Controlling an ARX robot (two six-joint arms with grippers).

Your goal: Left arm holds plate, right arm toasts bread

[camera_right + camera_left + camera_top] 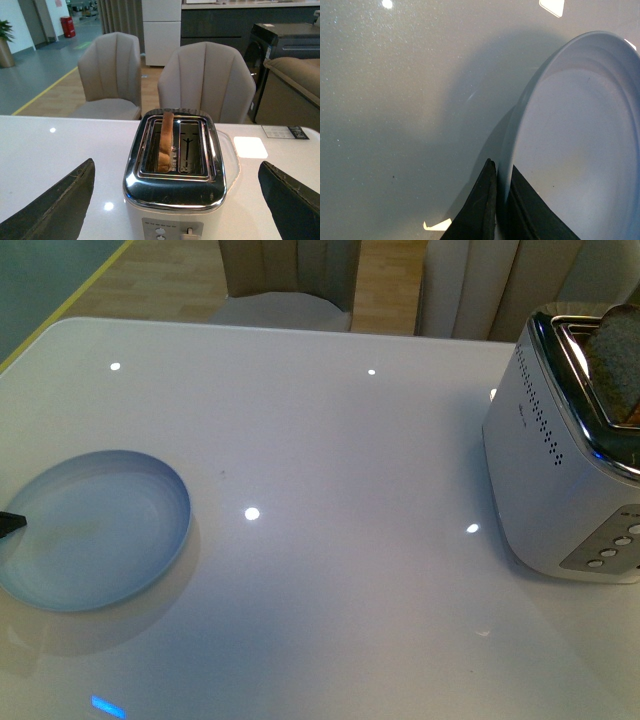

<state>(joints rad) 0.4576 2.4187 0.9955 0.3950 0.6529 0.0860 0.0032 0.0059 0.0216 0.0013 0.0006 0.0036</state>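
The pale blue plate is held just above the white table at the front left. My left gripper is shut on its rim, one dark finger inside the plate and one outside; only a black fingertip shows in the front view. The bread stands upright in a slot of the white and chrome toaster at the right. In the right wrist view the bread sits in one of the toaster's two slots, sticking up. My right gripper is open, its fingers wide on either side of the toaster's near end.
The toaster's lever and buttons face the right wrist camera. Two beige chairs stand beyond the table's far edge. A white square shows on the table to the right of the toaster in the right wrist view.
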